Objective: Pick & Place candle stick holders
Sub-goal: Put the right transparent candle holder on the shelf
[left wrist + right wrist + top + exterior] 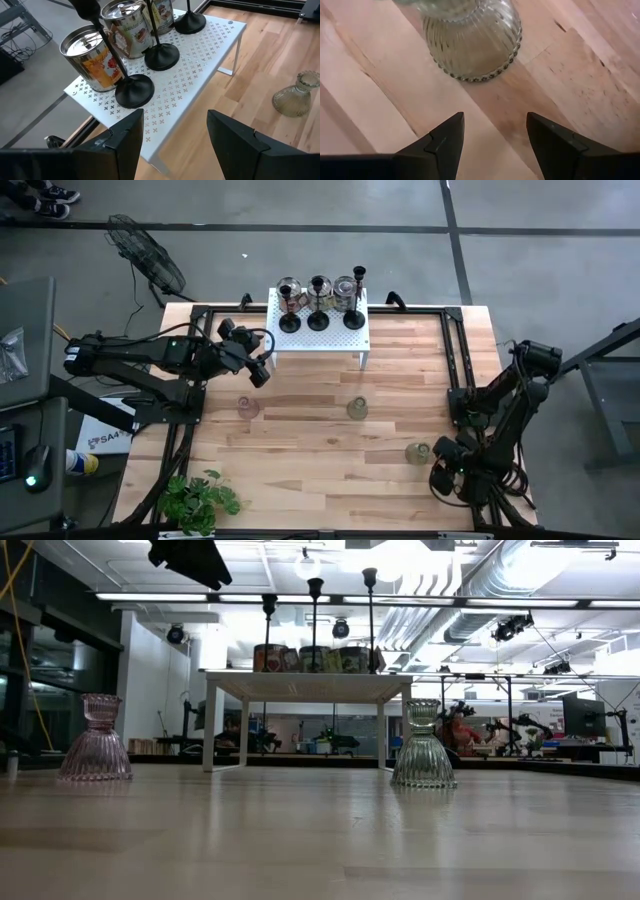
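Three slim black stemmed candle stick holders (319, 305) stand by their round bases (134, 90) on a white perforated stand (345, 340), beside metal cans (92, 57). On the table, each resting on its flared base, are a pink glass holder (247, 408), a greenish one (357, 408) and a second greenish one (418, 452). My left gripper (175, 112) hovers open above the stand's left near corner, holding nothing. My right gripper (495, 117) is open and points down just right of the second greenish holder (472, 37), clear of it.
A leafy green plant (200, 502) sits at the table's near left corner. Black frame rails (450, 350) run along the table's sides. Bare wood lies between the stand and the glass holders. In the low view the pink (95, 740) and greenish (424, 747) holders stand apart.
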Action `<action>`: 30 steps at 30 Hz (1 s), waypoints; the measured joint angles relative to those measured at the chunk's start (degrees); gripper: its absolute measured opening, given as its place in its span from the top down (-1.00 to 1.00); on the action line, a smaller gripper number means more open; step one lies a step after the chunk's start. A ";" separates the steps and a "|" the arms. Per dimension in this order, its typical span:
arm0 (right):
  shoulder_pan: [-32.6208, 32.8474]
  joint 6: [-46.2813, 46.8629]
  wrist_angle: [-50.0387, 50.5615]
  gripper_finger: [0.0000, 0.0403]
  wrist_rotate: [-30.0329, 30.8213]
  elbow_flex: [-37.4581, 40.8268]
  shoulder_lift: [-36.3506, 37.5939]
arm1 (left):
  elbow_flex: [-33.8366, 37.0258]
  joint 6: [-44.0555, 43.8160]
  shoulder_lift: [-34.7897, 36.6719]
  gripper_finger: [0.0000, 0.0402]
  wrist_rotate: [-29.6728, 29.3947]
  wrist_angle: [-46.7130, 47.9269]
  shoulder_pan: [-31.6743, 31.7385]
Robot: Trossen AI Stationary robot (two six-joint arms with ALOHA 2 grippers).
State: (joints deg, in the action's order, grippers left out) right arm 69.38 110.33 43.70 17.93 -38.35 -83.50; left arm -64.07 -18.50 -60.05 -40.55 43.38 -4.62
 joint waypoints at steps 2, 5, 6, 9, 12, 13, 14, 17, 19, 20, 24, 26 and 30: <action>0.00 -1.74 -1.21 -0.05 -0.06 0.00 -0.41 | 0.00 0.00 0.00 -0.05 0.46 0.00 0.02; 0.00 -2.03 -1.87 -0.15 -0.07 0.00 -0.85 | 0.00 0.00 0.00 -0.05 0.78 0.00 0.00; 0.00 -1.78 -1.92 -0.20 -0.02 0.00 -1.13 | 0.00 0.00 0.00 -0.05 0.78 0.00 0.00; 0.00 -2.08 -1.50 -0.40 0.73 0.00 -2.12 | 0.00 0.00 0.00 -0.05 0.78 0.00 0.00; 0.00 -2.54 -1.37 -0.59 4.84 -0.01 -3.49 | 0.00 0.00 0.00 -0.05 0.78 0.00 0.00; 0.02 -2.57 -1.30 -0.64 6.30 -0.02 -3.92 | 0.00 0.00 0.00 -0.05 0.78 0.00 0.00; 0.00 -2.59 -1.00 -0.69 7.37 -0.02 -4.28 | 0.00 0.00 0.00 -0.05 0.80 0.00 0.00; -0.04 -2.59 -0.70 -0.76 9.90 0.00 -4.53 | 0.00 0.00 0.00 -0.05 1.09 0.00 0.00; 0.00 -2.61 -0.89 -0.77 12.31 0.00 -4.53 | 0.00 0.00 0.00 -0.05 1.11 0.00 0.02; 0.00 -2.63 -0.95 -0.77 13.78 0.00 -4.51 | 0.00 0.00 0.00 -0.05 1.11 -0.01 0.02; -0.02 -3.18 -0.97 -0.74 17.51 0.00 -4.51 | 0.00 -0.19 -0.01 -0.05 1.13 -0.01 0.01; -0.22 -3.69 -0.96 -0.73 19.69 0.00 -4.51 | 0.00 -0.24 0.00 -0.05 1.15 0.00 0.01; -1.60 -4.64 -1.10 -0.73 23.25 0.00 -4.49 | 0.00 -0.42 0.00 -0.05 1.18 0.00 0.02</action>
State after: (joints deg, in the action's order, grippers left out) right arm 67.79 105.69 42.60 41.18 -38.35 -87.99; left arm -64.07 -18.92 -60.05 -39.38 43.38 -4.60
